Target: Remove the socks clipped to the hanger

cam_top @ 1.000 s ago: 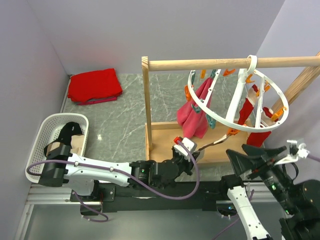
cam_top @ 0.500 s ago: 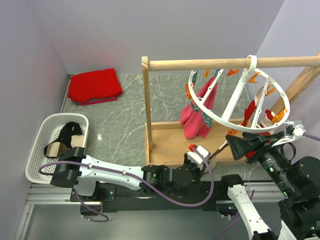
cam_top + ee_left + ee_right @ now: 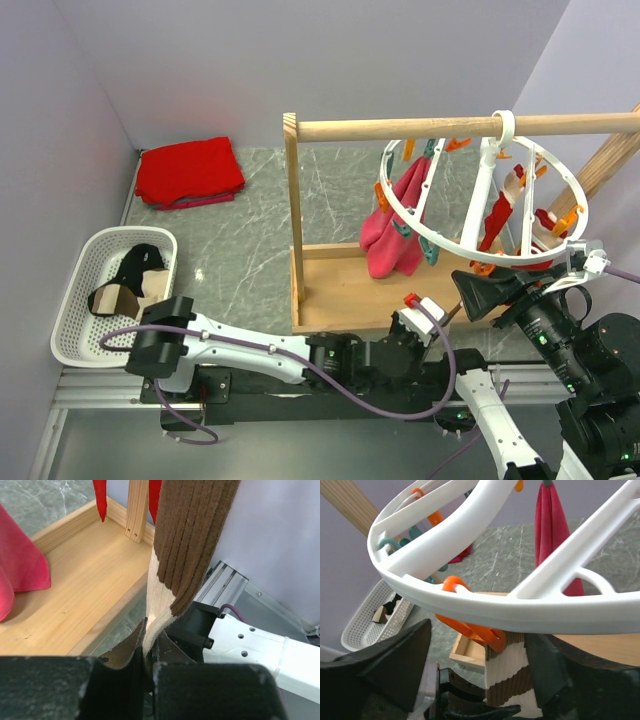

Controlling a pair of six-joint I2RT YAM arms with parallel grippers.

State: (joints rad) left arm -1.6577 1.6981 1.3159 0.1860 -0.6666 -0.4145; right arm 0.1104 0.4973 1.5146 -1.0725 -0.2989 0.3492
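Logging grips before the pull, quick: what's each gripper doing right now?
Left gripper: shut on the brown-and-cream sock, at its cream end.
Right gripper: open, straddling the orange peg, holding nothing.

Left arm [image 3: 250, 348] is stretched out low along the near edge, reaching way over to the right with the wrist tipped up. My left tool [image 3: 146, 642] is pinched tight on the cream end of the brown-and-cream sock [image 3: 195, 540]. Right arm [image 3: 560, 345] is folded up on the right, and my right tool [image 3: 480, 635] points left with its jaws spread wide, gripping nothing.
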